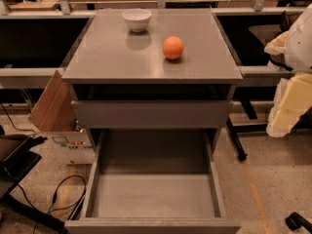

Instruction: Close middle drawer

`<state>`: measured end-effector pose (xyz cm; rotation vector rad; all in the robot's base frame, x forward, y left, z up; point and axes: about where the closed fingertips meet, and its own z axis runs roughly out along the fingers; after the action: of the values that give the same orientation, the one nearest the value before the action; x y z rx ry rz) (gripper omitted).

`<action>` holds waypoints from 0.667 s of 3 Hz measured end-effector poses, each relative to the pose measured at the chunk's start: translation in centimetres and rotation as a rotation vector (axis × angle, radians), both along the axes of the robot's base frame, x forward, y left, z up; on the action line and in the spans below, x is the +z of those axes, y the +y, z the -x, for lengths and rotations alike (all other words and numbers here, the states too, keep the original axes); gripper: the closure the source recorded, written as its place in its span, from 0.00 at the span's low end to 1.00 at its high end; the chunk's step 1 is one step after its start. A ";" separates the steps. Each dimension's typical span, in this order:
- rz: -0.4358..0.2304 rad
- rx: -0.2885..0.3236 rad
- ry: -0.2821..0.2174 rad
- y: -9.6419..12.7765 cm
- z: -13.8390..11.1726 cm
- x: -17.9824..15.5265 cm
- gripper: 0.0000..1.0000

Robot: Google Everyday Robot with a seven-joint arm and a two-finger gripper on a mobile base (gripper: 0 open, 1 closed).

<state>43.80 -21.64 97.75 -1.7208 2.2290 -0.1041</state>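
Observation:
The grey cabinet stands in the middle of the view. The middle drawer is pulled far out toward me, its deep grey box empty and its flat front at the bottom edge of the view. Above it, the top drawer's front sits slightly out under the cabinet top. My gripper, pale yellow under a white arm segment, hangs at the right edge, to the right of the cabinet and touching nothing.
A white bowl and an orange sit on the cabinet top. A cardboard box leans at the cabinet's left. Black cables lie on the floor at the left. A black stand leg is at the right.

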 end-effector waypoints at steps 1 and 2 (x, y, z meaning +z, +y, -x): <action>0.000 0.000 -0.001 0.0 0.0 0.0 0.00; -0.022 -0.015 -0.003 0.0 1.1 -2.0 0.00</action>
<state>42.71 -21.64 95.72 -1.6919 2.2333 -0.0855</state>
